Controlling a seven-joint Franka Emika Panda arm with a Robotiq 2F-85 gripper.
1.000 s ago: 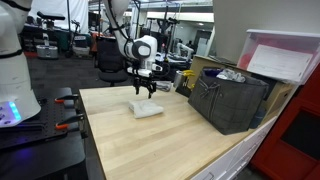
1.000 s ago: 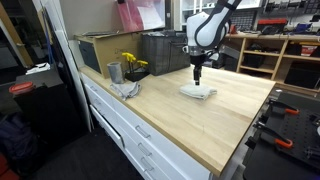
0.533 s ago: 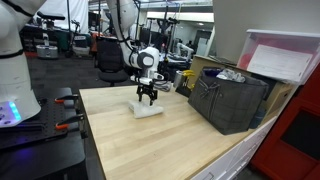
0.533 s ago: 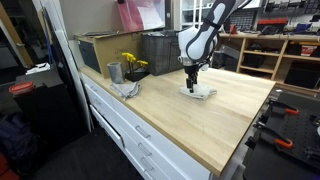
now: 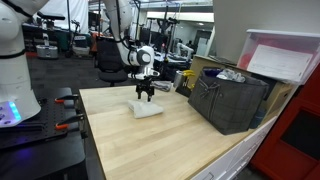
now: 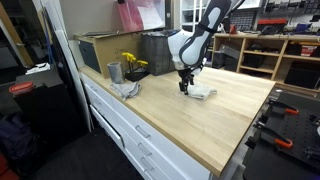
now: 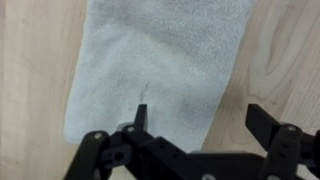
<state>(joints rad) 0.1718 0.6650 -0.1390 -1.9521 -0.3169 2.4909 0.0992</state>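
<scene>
**Wrist view.** The white cloth [image 7: 160, 70] runs off the top edge, so its far end is unseen. Its near edge passes beneath the end effector [image 7: 196, 112], whose linkage is cut off by the bottom edge. The picture is soft, and the cloth's weave is not legible.

**Exterior views.** The end effector [image 5: 146, 94] is too small to establish whether its fingertips touch the cloth [image 5: 147, 110]. From the opposite side the end effector [image 6: 184, 87] covers the cloth's [image 6: 203, 93] left corner. The dark crate [image 5: 228, 100] holds pale contents that cannot be identified. The bench [image 5: 130, 145] is cut off at the bottom edge.
</scene>
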